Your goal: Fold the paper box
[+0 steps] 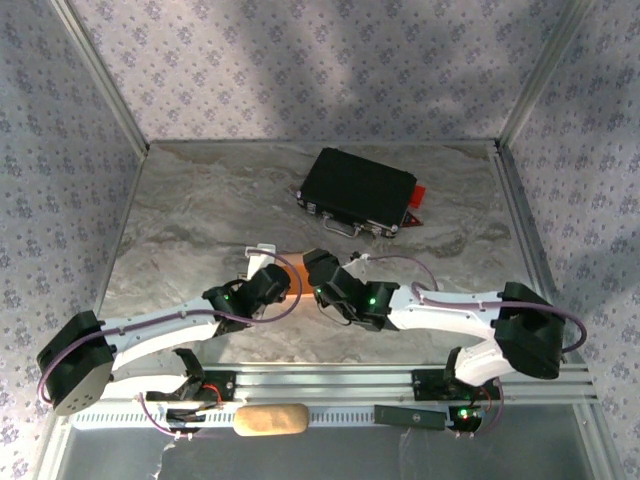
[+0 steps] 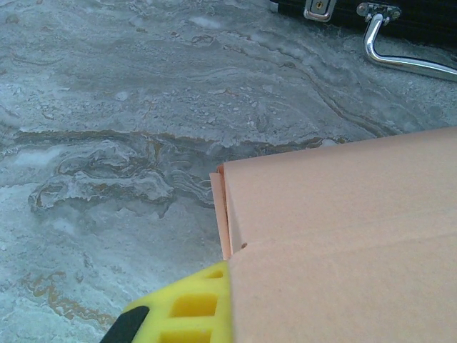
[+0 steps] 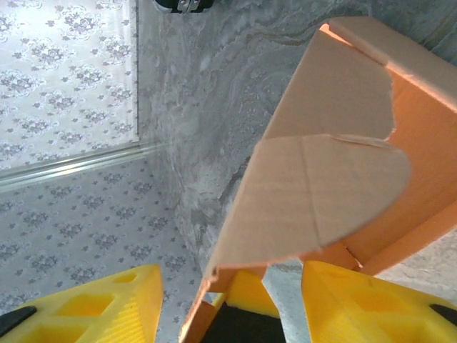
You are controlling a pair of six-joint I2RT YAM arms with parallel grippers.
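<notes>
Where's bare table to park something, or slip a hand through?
Free: the far-left table between the left wall and the black case, and the right strip between that case and the right arm. Crowded: mid-table, where the left gripper and right gripper meet at the paper box.

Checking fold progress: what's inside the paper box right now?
From the right wrist, the box shows bare orange inner walls at its open end, behind two rounded flaps. Those flaps cover most of the interior, so whether anything lies deeper cannot be told.
</notes>
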